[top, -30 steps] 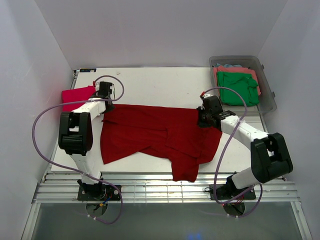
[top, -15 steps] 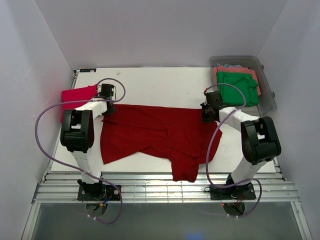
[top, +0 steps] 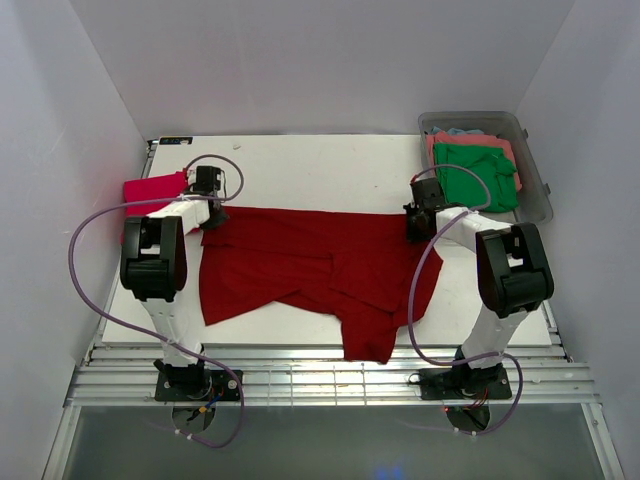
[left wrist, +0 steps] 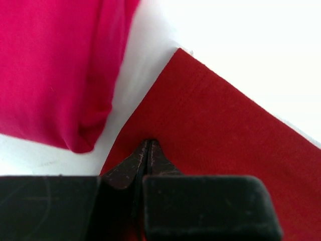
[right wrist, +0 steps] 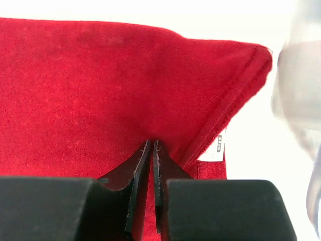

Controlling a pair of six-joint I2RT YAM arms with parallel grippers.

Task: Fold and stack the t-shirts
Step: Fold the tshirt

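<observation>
On counter [top: 320, 165], centre: dark red t-shirt [top: 310, 265], spread. Change: right pincer [right wrist: 152, 150], at 2 o'clock, has drawn its corner outward, so the far hem now lies straight. It and left pincer [left wrist: 147, 150], at 10 o'clock, are clamped narrow on that hem. Judged ready for first fold. White tag [right wrist: 219, 145] at hem: print unreadable.

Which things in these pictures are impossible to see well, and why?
- Top view: what lies under the green t-shirt in the tub; the shirt covers it.
- Right wrist view: the print on the white label of the dark red t-shirt is too small; the tub is a blur at the right edge.
- Left wrist view: the pinkish-red t-shirt is cut off by the top and left edges.
</observation>
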